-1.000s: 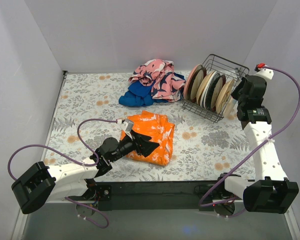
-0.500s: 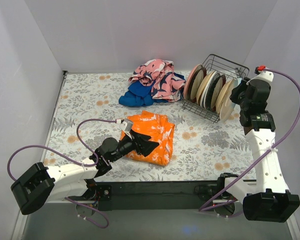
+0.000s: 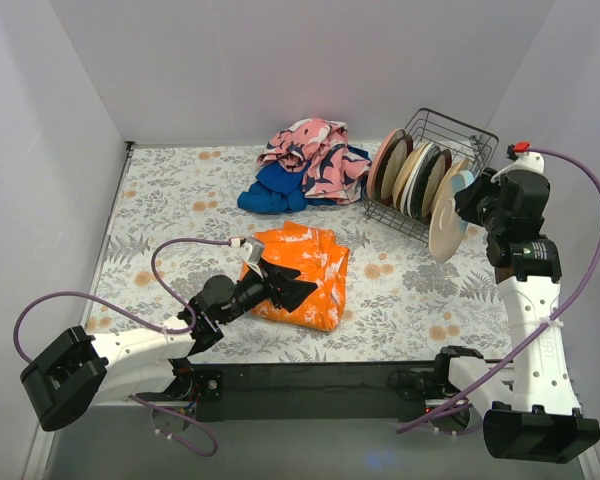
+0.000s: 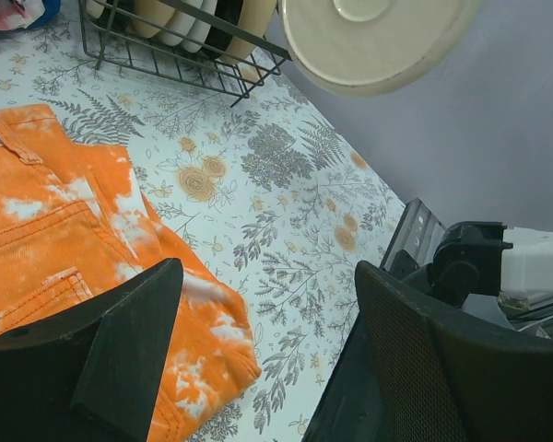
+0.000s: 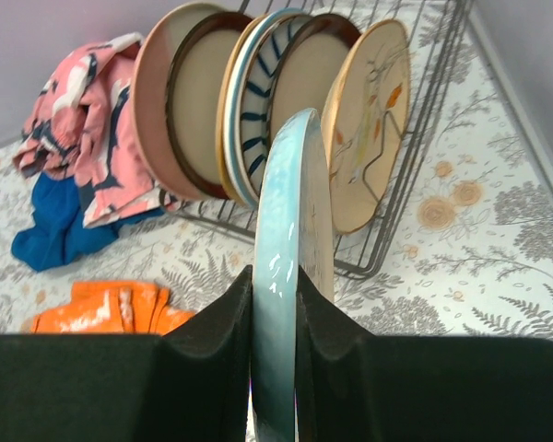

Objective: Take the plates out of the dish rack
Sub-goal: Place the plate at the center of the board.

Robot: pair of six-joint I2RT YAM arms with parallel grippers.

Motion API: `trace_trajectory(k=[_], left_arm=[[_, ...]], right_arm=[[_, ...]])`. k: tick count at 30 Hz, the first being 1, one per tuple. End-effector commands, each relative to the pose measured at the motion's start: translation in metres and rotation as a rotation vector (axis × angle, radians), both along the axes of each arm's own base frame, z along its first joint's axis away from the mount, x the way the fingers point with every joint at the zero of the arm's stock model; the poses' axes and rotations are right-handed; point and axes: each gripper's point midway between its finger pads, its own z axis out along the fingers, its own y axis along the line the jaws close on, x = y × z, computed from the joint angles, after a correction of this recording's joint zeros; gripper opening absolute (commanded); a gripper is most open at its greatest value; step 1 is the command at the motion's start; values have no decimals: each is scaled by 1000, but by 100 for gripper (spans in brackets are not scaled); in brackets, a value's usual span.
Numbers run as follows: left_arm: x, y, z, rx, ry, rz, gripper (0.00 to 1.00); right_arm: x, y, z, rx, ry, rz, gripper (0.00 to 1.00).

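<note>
The dish rack [image 3: 458,128] stands at the back right with several plates [image 3: 410,170] on edge in it. My right gripper [image 3: 467,200] is shut on the rim of a blue-cream plate [image 3: 446,215] and holds it on edge in the air, just in front of the rack. In the right wrist view the gripper [image 5: 275,295] pinches that plate [image 5: 290,212], with the rack [image 5: 369,269] and its plates [image 5: 198,110] behind. My left gripper [image 3: 305,290] is open and empty over the orange cloth [image 3: 315,255]. The left wrist view shows the gripper [image 4: 267,341] and the held plate [image 4: 369,41].
A heap of pink and blue cloths [image 3: 305,165] lies left of the rack. The orange cloth also shows in the left wrist view [image 4: 64,212]. The right wall [image 3: 580,120] rises close behind the rack and the right arm.
My right gripper has lifted the blue-cream plate up out of the rack's front end and drawn it forward. The left arm has not moved.
</note>
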Motion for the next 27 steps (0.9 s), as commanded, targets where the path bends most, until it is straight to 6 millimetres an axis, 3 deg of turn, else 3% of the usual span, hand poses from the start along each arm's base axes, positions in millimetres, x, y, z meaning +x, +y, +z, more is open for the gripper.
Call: trace_trajectory(k=[1, 8, 11, 14, 19, 23, 27], left_arm=[[3, 2, 14, -15, -40, 23, 73], [4, 7, 17, -22, -49, 44, 73], [5, 8, 18, -23, -52, 48, 73], [5, 8, 18, -23, -52, 49, 73], [7, 9, 17, -17, -48, 64, 73], [7, 9, 16, -17, -50, 63, 73], [13, 13, 13, -6, -43, 103, 73]], right_arm=[[-9, 23, 42, 37, -161, 117, 1], [-27, 26, 56, 19, -193, 146, 1], [-35, 32, 51, 44, -169, 171, 1], [-41, 38, 40, 61, -147, 197, 1], [-44, 44, 3, 78, -70, 216, 1], [-41, 64, -29, 38, 14, 252, 1], [-46, 82, -41, -72, 76, 219, 1]])
